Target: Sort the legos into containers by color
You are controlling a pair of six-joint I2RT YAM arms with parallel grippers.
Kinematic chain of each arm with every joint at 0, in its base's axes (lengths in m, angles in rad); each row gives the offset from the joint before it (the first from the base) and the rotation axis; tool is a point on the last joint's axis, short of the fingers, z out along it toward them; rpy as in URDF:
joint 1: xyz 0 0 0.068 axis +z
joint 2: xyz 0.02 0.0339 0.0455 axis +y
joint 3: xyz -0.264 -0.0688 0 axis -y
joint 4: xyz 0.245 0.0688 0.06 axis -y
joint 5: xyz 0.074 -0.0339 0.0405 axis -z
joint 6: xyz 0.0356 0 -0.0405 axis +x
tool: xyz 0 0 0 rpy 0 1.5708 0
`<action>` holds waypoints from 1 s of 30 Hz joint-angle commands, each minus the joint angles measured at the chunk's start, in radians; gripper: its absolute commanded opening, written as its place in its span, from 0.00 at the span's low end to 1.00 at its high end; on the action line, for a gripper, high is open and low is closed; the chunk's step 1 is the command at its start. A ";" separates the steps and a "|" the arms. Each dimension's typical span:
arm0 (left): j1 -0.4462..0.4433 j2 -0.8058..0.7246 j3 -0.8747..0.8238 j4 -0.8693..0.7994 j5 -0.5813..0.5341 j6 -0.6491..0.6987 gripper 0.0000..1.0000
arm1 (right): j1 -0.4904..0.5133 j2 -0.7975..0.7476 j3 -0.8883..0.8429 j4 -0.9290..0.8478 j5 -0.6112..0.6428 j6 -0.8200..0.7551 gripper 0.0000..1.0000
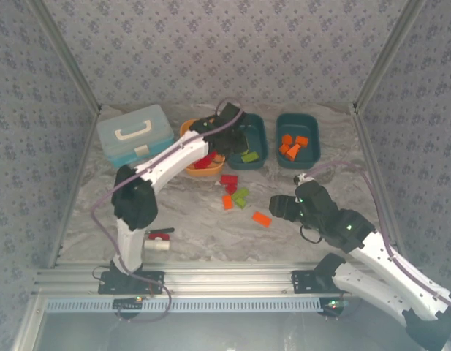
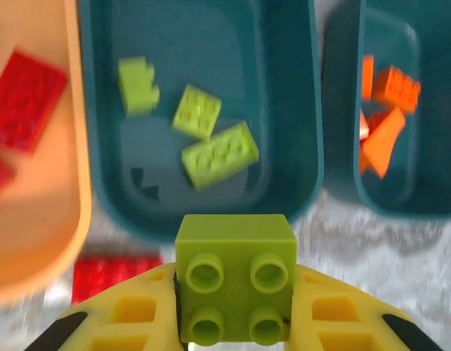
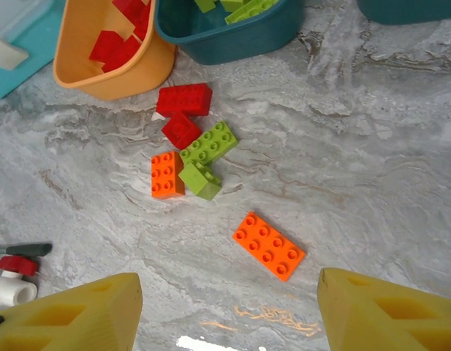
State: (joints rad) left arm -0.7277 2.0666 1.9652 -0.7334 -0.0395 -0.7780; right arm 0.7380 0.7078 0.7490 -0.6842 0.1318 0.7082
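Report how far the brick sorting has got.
Done: red plastic bricks lie in the orange plastic tub, three lime bricks in the middle teal tub, orange bricks in the right teal tub. In hand: the left pincer is shut on a lime green square brick. Left: six loose bricks, two each of red, lime and orange, on the table below the open right pincer.

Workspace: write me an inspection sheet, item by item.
Surface: grey marbled table.
Job's things: orange tub holds red bricks; middle teal tub holds three lime bricks; right teal tub holds orange bricks; six loose bricks on the table, two of each colour.
Clutter: light blue case; red-handled tool.
Grippers: left gripper shut on a lime brick; right gripper open, empty.
Cables: left arm cable; right arm cable.
Surroundings: patterned walls; aluminium frame.
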 commanded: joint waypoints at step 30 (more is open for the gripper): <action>0.118 0.539 0.661 -0.039 0.186 0.152 0.49 | 0.017 0.087 -0.010 0.101 -0.012 0.035 0.67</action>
State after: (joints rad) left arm -0.6086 2.6644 2.5771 -0.7704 0.1242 -0.6250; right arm 0.7479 0.7895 0.7189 -0.6003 0.1234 0.7441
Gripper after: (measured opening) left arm 0.489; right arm 0.672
